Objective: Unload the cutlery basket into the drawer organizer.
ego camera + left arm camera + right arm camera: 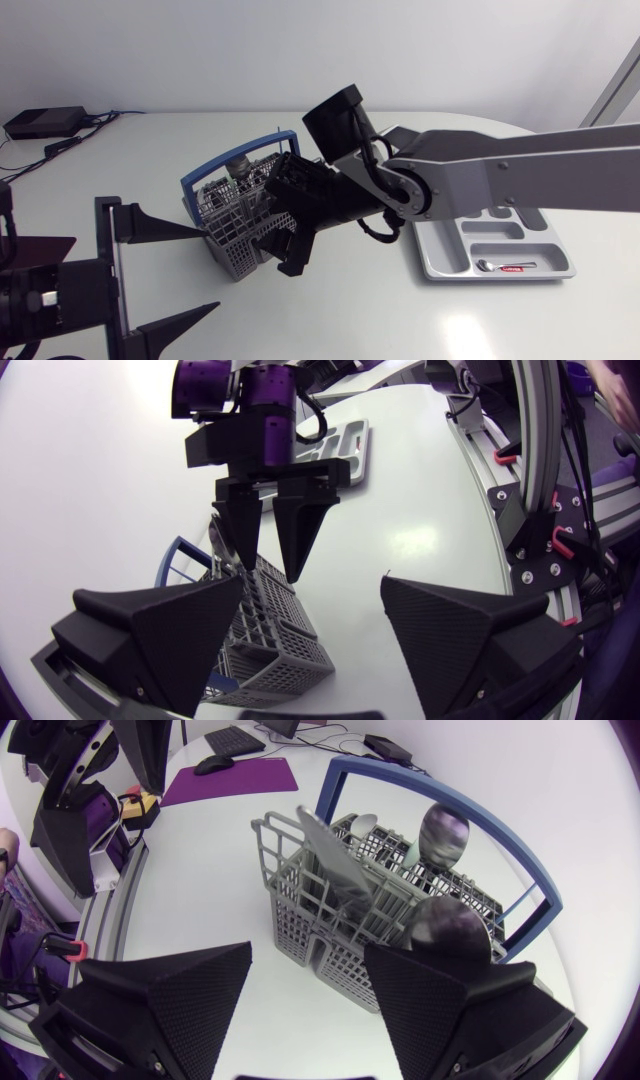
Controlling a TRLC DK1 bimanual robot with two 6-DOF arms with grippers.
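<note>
Right gripper (270, 570), fingers released, is hovering just above the grey basket (228, 248) on the tabletop (350, 310). Left gripper (212, 268), fingers also released, is hanging beside the basket. Organizer (490, 248) is lying near its other side.

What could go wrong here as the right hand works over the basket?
1. The right hand hangs open close to the blue handle of the basket; descending, a finger might catch it.
2. The spoons and a flat blade stand crowded; the hand may pinch two pieces or jam on the grid.
3. The left hand is open, not gripping the basket, so a snagged piece could drag or tip it.
</note>
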